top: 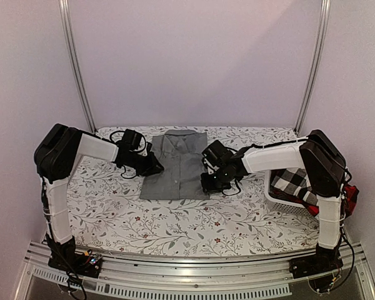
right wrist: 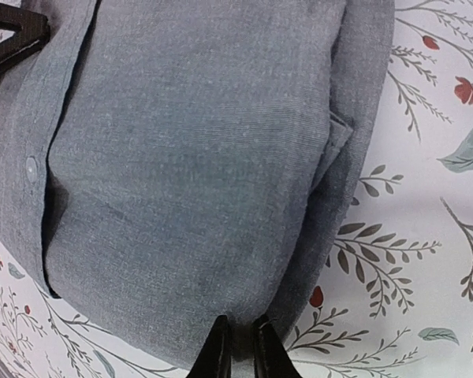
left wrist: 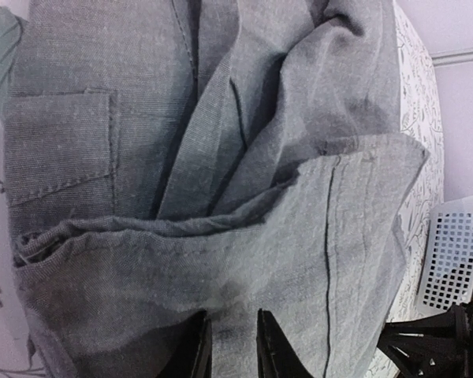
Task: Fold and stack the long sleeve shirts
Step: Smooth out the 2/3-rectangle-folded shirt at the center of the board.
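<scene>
The grey shirt (top: 176,167) lies partly folded in the middle of the table, collar at the far end. My left gripper (top: 155,166) is at its left edge. In the left wrist view the jaws (left wrist: 232,342) stand narrowly apart over the grey shirt (left wrist: 221,157). My right gripper (top: 211,182) is at the shirt's near right corner. In the right wrist view it (right wrist: 238,346) is shut on the hem of the grey shirt (right wrist: 189,157). A black-and-white checked shirt (top: 297,180) and a red-and-black checked one (top: 350,197) lie in the basket.
A white perforated basket (top: 280,199) stands at the right edge of the table, next to my right arm; it also shows in the left wrist view (left wrist: 453,260). The floral tablecloth (top: 175,225) covers the table. Metal posts stand at the back corners.
</scene>
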`<state>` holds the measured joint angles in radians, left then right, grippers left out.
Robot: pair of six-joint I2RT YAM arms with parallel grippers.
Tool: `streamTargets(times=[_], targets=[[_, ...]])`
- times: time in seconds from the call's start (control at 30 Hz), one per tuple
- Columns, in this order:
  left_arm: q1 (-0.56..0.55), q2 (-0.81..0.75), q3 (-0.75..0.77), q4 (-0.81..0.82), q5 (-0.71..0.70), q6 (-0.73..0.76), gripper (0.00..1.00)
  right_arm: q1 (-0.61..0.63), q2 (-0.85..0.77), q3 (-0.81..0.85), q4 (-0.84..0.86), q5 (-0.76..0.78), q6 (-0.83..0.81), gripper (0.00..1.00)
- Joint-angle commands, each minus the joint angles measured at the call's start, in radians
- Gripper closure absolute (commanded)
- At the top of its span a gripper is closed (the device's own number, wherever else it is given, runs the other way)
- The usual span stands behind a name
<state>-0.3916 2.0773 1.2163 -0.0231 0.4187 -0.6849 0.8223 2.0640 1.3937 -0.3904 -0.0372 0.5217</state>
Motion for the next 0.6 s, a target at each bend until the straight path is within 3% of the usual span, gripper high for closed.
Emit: streamTargets(times=[0.0, 0.1, 0.57], targets=[[0.003, 0.031, 0.016, -0.01, 0.004, -0.001, 0.8, 0.0, -0.011, -0.008, 0.005, -0.011, 0.003, 0.93], [0.002, 0.032, 0.017, -0.011, 0.004, -0.003, 0.8, 0.004, -0.02, -0.014, -0.004, -0.008, 0.003, 1.0], [0.003, 0.055, 0.034, -0.032, -0.002, 0.004, 0.8, 0.013, -0.117, -0.136, -0.022, -0.006, 0.021, 1.0]])
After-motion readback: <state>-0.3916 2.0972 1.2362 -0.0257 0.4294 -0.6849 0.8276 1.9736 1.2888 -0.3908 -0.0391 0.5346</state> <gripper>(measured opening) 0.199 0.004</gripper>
